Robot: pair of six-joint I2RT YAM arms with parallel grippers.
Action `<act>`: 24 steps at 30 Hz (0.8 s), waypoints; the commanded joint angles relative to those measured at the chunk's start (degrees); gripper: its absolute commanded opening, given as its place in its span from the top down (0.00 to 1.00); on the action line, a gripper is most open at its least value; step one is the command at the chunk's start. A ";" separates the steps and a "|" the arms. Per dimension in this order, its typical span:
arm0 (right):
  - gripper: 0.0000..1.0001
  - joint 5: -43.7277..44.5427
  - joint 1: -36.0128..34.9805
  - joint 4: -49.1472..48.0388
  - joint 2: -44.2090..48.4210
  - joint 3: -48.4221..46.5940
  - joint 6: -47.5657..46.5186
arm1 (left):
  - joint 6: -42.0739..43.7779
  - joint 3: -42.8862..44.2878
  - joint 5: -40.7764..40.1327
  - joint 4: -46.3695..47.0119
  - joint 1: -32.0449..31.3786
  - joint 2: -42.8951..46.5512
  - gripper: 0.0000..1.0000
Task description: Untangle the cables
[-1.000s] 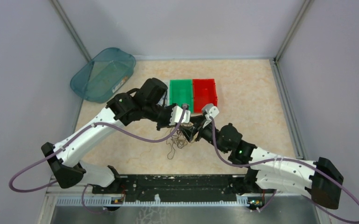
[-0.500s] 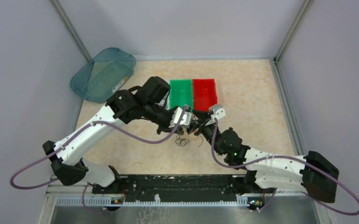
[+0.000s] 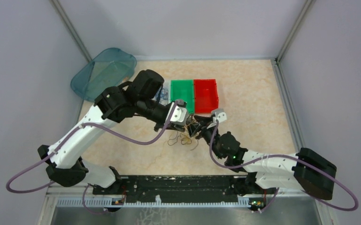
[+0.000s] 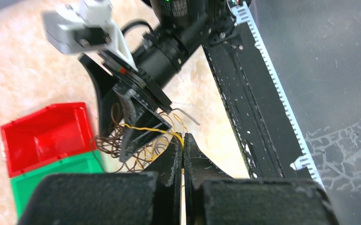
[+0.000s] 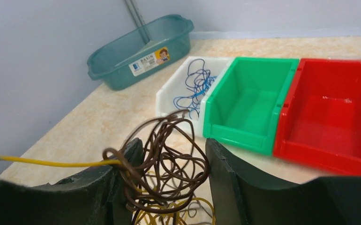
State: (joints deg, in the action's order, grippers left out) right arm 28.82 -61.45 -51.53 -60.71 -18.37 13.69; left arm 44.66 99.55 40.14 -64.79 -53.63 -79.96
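Note:
The cables (image 3: 184, 136) form a brown and yellow tangle hanging between both grippers, in front of the bins. My left gripper (image 4: 184, 139) is shut on a yellow strand (image 4: 146, 127) that runs taut to the tangle. My right gripper (image 5: 174, 145) is open, its jaws on either side of the brown bundle (image 5: 164, 168), whose loops touch both fingers. The taut yellow strand (image 5: 42, 162) leaves past its left finger. In the top view the left gripper (image 3: 183, 130) and right gripper (image 3: 199, 126) almost meet. Blue cables (image 5: 195, 86) lie in a white bin.
A white bin (image 3: 165, 89), a green bin (image 3: 182, 93) and a red bin (image 3: 206, 93) stand in a row just behind the grippers. A teal basin (image 3: 104, 74) leans at the back left corner. The black base rail (image 3: 178, 183) runs along the near edge.
The right arm has moved only a little, its gripper staying near the left one, its jaws narrowing a little. The left gripper has risen, and the tangle now hangs higher.

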 commanded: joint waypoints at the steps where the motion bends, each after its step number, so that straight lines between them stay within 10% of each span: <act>1: 0.47 2.90 0.28 -1.91 -0.90 2.32 3.56 | -0.41 5.88 5.03 -0.60 -0.43 2.30 1.00; 20: 0.47 3.93 0.28 -0.16 0.61 7.46 7.55 | 1.67 17.12 -0.05 3.50 -0.43 5.66 1.00; 24: 0.35 1.22 0.27 7.32 10.02 7.08 5.93 | 6.23 11.22 -4.64 2.89 -0.48 7.54 1.00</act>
State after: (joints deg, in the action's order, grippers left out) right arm 31.81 -61.34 -48.14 -59.09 -10.52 20.34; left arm 46.17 115.11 39.35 -62.72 -53.67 -74.46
